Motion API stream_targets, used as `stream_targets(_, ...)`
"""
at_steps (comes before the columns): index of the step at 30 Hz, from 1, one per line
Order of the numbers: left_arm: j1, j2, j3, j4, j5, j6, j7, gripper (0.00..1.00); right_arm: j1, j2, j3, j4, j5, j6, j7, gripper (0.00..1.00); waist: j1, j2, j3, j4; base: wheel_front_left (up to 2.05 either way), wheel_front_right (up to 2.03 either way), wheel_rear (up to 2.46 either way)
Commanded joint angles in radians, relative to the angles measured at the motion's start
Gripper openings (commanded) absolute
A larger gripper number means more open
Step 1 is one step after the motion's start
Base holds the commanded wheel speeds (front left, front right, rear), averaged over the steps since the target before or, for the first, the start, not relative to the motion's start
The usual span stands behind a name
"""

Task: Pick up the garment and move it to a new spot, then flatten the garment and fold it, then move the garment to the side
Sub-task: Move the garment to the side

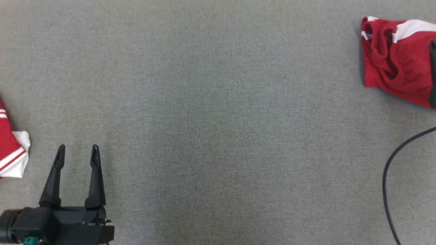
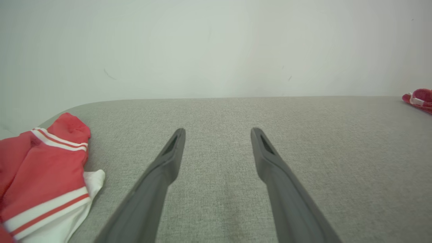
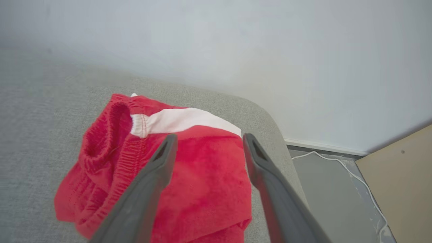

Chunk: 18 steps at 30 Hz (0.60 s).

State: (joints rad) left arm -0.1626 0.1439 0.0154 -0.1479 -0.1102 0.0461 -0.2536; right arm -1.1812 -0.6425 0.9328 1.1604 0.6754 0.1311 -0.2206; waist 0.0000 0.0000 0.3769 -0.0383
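Observation:
The garment, red with a white band, lies bunched and folded at the table's far right; it also shows as a small red heap in the left wrist view. My right gripper hangs open just above the garment, its fingers apart and nothing between them. One of its dark fingers shows at the right edge of the head view, over the cloth. My left gripper stands open at the lower left, empty, low over bare grey cloth.
A second red and white striped garment lies at the table's left edge, beside my left gripper. A black cable loops at the right. The table ends at a rounded corner near a wall, with floor, white cable and board beyond.

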Motion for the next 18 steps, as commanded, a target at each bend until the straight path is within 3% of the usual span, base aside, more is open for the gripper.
stream_targets(1,0.022,-0.006,-0.001,0.011,-0.006,0.007,-0.005,1.0,0.005,0.027,-0.017,-0.012,0.018,-0.001,-0.02,1.0,0.0,0.0,-0.031,-0.003,0.0,0.0,0.0)
stream_targets(9,0.044,-0.025,-0.009,0.051,-0.024,0.01,-0.011,1.0,0.077,0.091,-0.11,-0.117,0.067,-0.001,-0.044,1.0,0.0,0.0,-0.103,-0.011,0.0,0.0,0.0)
stream_targets(18,0.058,-0.042,-0.021,0.106,-0.042,0.006,-0.012,1.0,0.274,0.171,-0.348,-0.346,-0.038,-0.001,-0.044,1.0,0.0,0.0,-0.173,0.001,0.0,0.0,0.0)
